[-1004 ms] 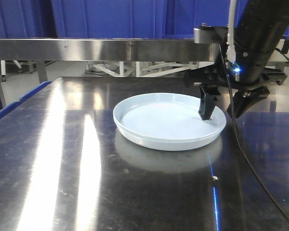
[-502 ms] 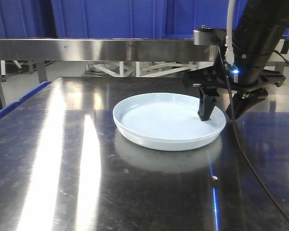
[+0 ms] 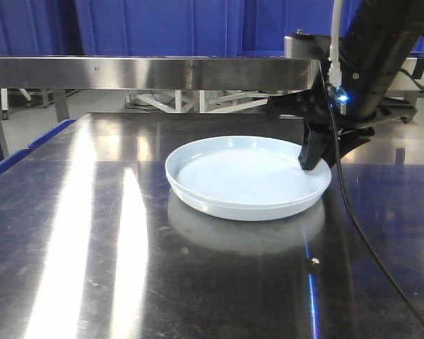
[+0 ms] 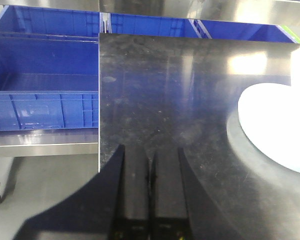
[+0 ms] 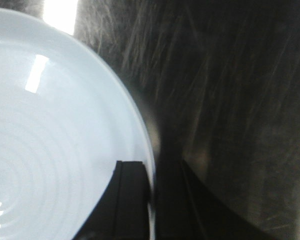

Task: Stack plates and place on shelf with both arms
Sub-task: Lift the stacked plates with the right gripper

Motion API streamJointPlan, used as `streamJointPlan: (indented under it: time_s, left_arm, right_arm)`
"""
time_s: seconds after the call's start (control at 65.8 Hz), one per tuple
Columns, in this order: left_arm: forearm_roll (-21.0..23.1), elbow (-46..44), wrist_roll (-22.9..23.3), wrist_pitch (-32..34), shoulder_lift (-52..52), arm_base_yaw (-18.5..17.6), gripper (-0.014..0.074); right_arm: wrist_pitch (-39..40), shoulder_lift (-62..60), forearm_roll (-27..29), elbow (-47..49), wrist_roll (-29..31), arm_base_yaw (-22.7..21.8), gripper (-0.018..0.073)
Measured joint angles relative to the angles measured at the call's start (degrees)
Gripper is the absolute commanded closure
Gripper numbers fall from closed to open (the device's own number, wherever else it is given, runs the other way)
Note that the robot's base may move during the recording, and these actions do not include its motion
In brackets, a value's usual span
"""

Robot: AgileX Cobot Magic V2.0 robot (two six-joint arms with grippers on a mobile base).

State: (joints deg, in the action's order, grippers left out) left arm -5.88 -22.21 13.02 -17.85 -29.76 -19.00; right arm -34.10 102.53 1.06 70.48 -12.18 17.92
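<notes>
I pinch the plates (image 3: 240, 176) at 3 o'clock with my right gripper (image 3: 312, 162); the left gripper (image 4: 150, 155), clenched empty, should take 9 o'clock.

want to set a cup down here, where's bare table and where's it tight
Free: the wide steel table left of the plates to its left edge, and the front strip between the plates and the near edge. Crowded: the plates' right rim, where the fingers of the right gripper pinch it.

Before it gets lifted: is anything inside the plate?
Only one finger of the right gripper, which is shut on the rim of the plate; the centre is bare. The floor beneath that finger is hidden.
</notes>
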Motion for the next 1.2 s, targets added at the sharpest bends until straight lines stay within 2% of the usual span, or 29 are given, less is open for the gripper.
streamJointPlan:
  time_s: [0.35,0.669,0.912,1.201]
  left_arm:
    - [0.0,0.0,0.0,0.0,0.0,0.0,0.051]
    - [0.0,0.0,0.0,0.0,0.0,0.0,0.051]
    - [0.0,0.0,0.0,0.0,0.0,0.0,0.051]
    - [0.0,0.0,0.0,0.0,0.0,0.0,0.051]
  right_arm:
    - [-1.39,-10.46,-1.06,3.76,0.34,0.0,0.0511]
    - [-2.41,-22.36,-1.74,3.31,0.46,0.0,0.0511]
    - [-0.91,-33.86,-1.87,-5.43,0.46,-1.6,0.0511]
    - [1.34,-50.31,-2.0,-21.48,0.46,-8.42,0.0511]
